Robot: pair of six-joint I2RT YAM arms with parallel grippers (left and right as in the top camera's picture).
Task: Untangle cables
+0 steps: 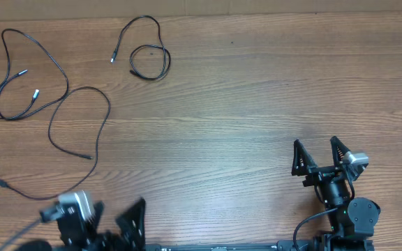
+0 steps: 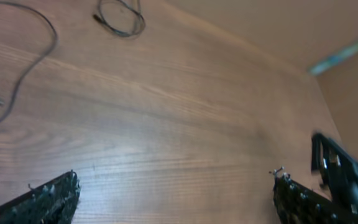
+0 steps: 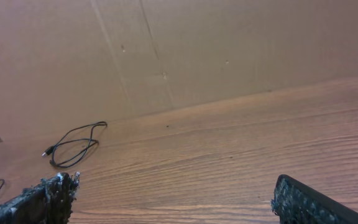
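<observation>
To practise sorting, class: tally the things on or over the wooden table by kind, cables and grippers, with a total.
Thin black flexible cables: 3 (small looped cable, left coiled cable, long curved cable)
Black two-finger robot grippers: 2 (left gripper, right gripper)
Total: 5

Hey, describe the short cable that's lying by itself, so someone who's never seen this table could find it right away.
Start at the wooden table and go to its far edge, left of centre. The short cable lies there alone, curled into one small round loop, with a silver-tipped plug at its left end. The long cables further left sprawl in much bigger curves.
</observation>
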